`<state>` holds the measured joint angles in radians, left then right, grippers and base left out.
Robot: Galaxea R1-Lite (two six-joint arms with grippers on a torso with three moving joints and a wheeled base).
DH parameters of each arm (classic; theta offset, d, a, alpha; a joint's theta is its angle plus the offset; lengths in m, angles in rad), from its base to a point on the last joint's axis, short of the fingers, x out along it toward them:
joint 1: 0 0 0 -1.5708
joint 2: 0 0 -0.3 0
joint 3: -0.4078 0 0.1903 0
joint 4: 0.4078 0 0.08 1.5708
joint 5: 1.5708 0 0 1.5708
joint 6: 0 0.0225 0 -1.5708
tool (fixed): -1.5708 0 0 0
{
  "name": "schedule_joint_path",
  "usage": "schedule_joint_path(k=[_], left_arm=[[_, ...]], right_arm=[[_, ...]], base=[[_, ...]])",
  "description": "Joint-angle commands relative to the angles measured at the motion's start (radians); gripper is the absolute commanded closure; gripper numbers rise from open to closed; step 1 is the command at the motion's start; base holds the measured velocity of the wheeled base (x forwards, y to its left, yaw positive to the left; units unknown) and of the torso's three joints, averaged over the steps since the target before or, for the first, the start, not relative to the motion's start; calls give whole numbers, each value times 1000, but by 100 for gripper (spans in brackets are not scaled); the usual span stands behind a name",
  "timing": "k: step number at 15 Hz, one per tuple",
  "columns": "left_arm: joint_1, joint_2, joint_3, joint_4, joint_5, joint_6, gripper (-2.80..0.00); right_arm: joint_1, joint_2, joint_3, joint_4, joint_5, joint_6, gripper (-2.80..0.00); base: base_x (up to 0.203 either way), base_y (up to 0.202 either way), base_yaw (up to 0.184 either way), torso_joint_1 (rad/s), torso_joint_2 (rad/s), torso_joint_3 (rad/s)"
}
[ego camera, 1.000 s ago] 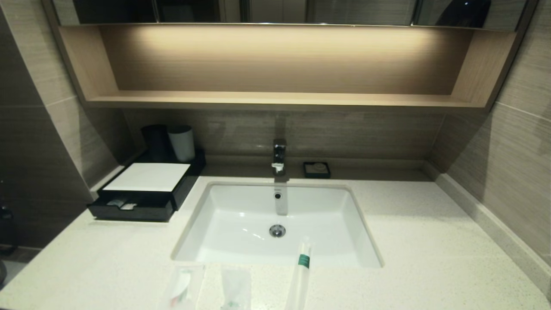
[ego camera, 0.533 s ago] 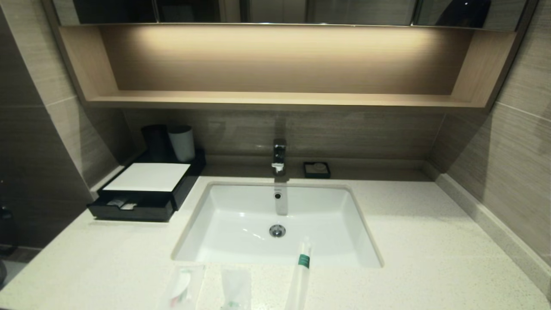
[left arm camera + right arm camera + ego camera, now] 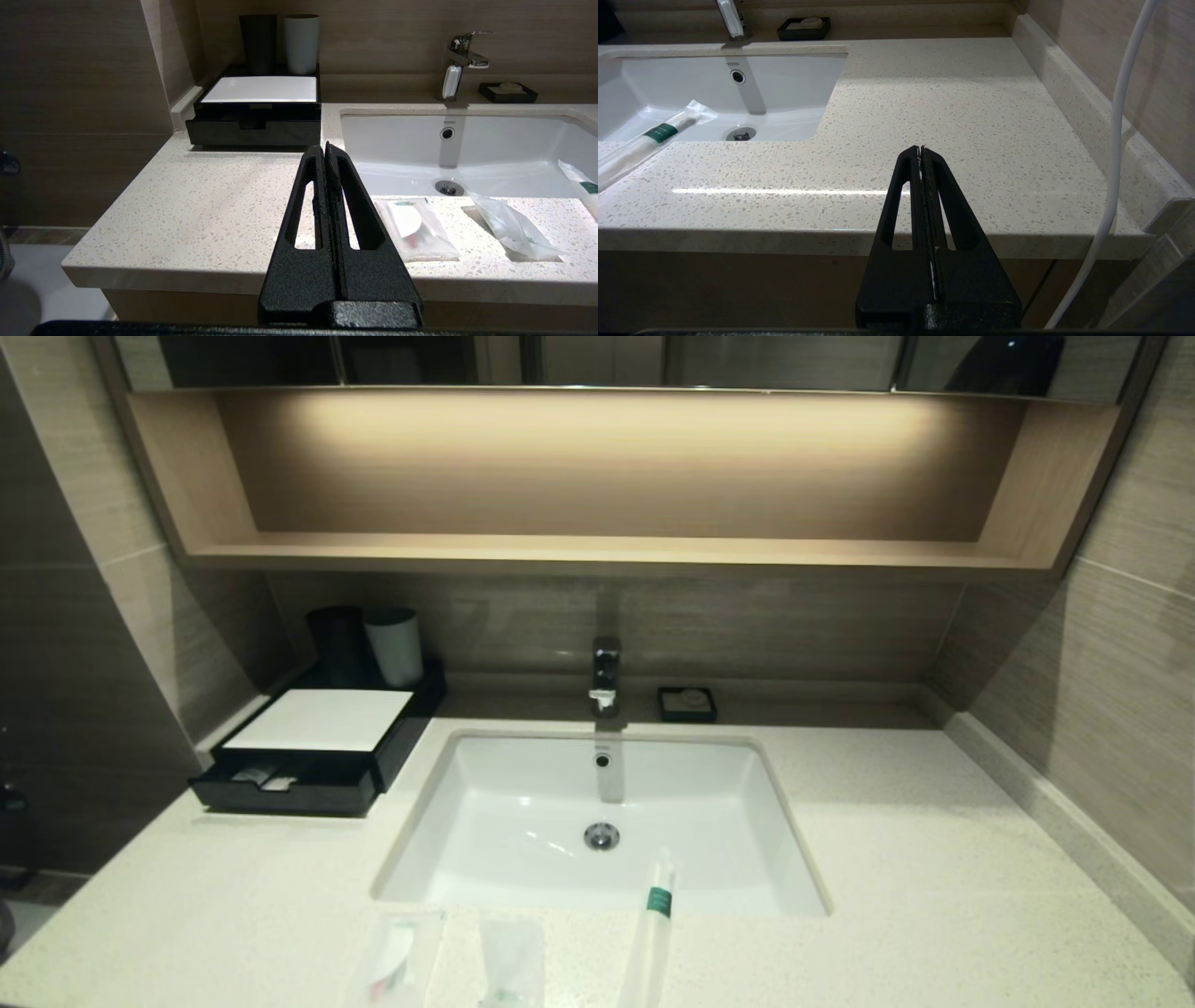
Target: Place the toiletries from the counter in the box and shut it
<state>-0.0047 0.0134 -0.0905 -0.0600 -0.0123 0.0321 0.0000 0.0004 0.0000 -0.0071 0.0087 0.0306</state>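
Toiletries (image 3: 504,961) are spread along the lower edge of the head view on the tabletop (image 3: 934,859), the box (image 3: 317,756) waits upper left with its drawer ajar, and the left gripper (image 3: 325,151), fingers pressed together empty, should be opened before a sachet (image 3: 413,226) is approached.
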Motion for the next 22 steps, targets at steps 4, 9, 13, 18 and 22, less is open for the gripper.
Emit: schedule_joint_path(k=[4, 9, 13, 18, 22], left_arm=[[0, 0, 47, 0, 3, 1, 0], [0, -6, 90, 15, 6, 0, 0], [0, -6, 90, 22, 6, -1, 0], [0, -7, 78, 21, 2, -5, 0], [0, -6, -81, 162, 1, -15, 0]], right_arm=[[0, 1, 0, -1, 0, 0, 0], [0, 1, 0, 1, 0, 0, 0], [0, 1, 0, 0, 0, 0, 0], [0, 1, 0, -1, 0, 0, 0], [0, 1, 0, -1, 0, 0, 0]], base=[[0, 0, 0, 0, 0, 0], [0, 0, 0, 0, 0, 0], [0, 0, 0, 0, 0, 0], [0, 0, 0, 0, 0, 0], [0, 0, 0, 0, 0, 0]])
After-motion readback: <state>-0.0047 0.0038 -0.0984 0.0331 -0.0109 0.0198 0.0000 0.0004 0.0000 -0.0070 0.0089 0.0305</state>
